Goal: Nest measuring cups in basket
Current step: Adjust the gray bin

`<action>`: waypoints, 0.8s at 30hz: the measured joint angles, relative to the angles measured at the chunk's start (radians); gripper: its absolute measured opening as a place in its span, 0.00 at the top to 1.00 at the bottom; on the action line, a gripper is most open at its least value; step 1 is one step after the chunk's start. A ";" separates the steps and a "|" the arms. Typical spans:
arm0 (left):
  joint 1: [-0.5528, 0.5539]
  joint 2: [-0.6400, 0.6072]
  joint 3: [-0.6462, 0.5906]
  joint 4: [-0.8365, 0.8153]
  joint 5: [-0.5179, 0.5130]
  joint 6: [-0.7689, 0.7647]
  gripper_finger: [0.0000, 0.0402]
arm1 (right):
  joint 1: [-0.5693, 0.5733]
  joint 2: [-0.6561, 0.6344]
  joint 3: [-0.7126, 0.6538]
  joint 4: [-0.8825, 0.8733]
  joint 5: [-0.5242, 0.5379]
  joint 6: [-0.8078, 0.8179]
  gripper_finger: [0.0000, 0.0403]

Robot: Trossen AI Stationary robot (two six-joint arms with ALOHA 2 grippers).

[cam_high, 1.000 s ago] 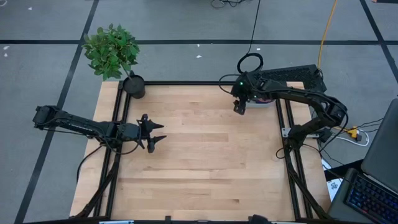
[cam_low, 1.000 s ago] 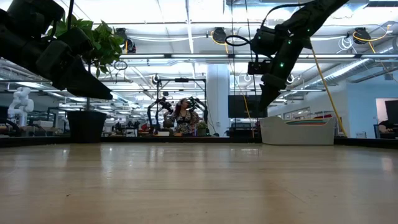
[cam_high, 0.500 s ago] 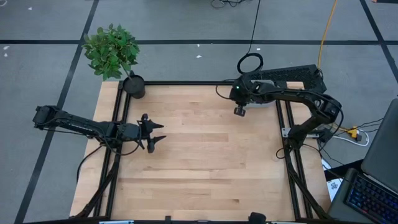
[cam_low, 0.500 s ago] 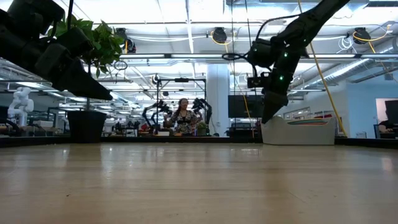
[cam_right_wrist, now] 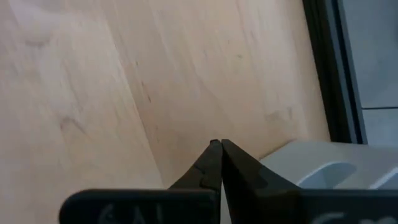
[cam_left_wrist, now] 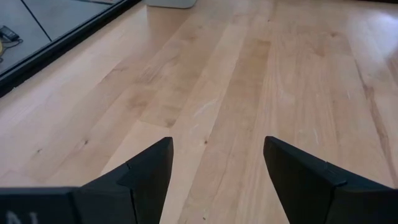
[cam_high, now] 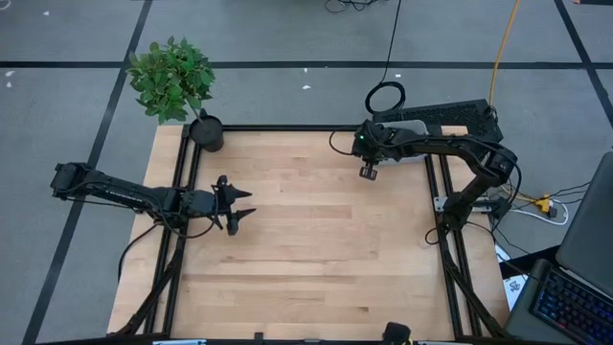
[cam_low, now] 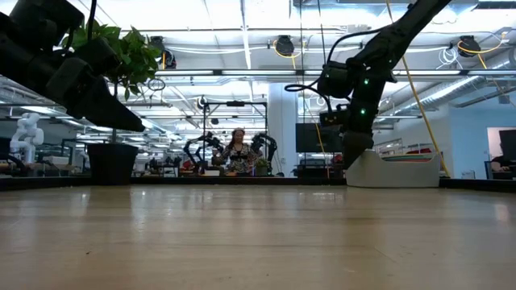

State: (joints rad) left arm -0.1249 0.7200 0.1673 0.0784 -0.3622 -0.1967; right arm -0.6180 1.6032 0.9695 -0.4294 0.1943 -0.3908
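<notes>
Around the pale wooden worktop lies grey floor crossed by dark lines, a potted plant at one far corner, while beyond it an open hall shows ceiling lights, a white pillar and a person.

Light grey basket, pale wood table

The tabletop is seen to be of pale wood laid in planks, smooth, with visible grain and a faint satin sheen. The basket is made of light grey plastic, smooth and slightly glossy. The fingers of the left hand are formed of matt black plastic, as are those of the right hand. A dull dark pot is seen.
</notes>
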 joint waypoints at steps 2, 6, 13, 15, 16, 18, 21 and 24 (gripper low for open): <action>0.000 0.000 0.000 0.000 0.000 0.000 0.36 | -0.007 0.000 0.000 0.001 0.020 0.000 1.00; 0.000 0.000 0.000 0.000 0.000 0.000 0.36 | -0.029 0.000 0.000 0.007 0.018 -0.008 1.00; 0.000 0.000 0.000 -0.001 0.000 -0.001 0.36 | -0.079 0.000 0.001 0.022 0.013 -0.042 1.00; 0.000 0.000 0.000 -0.001 0.000 -0.001 0.36 | -0.092 0.000 0.001 0.028 0.011 -0.049 1.00; 0.000 0.000 0.000 -0.001 0.000 -0.001 0.36 | -0.097 0.000 0.001 0.033 0.011 -0.053 1.00; 0.000 0.000 0.000 -0.001 0.000 -0.001 0.36 | -0.106 0.000 0.001 0.048 0.011 -0.063 1.00; 0.000 0.000 0.000 -0.002 0.000 -0.001 0.36 | -0.117 0.000 0.001 0.069 0.011 -0.067 1.00; 0.000 0.000 0.000 -0.002 0.000 -0.003 0.36 | -0.122 0.000 0.001 0.078 0.011 -0.067 1.00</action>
State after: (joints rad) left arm -0.1249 0.7200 0.1673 0.0769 -0.3622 -0.2001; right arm -0.7403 1.6032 0.9703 -0.3510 0.2050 -0.4580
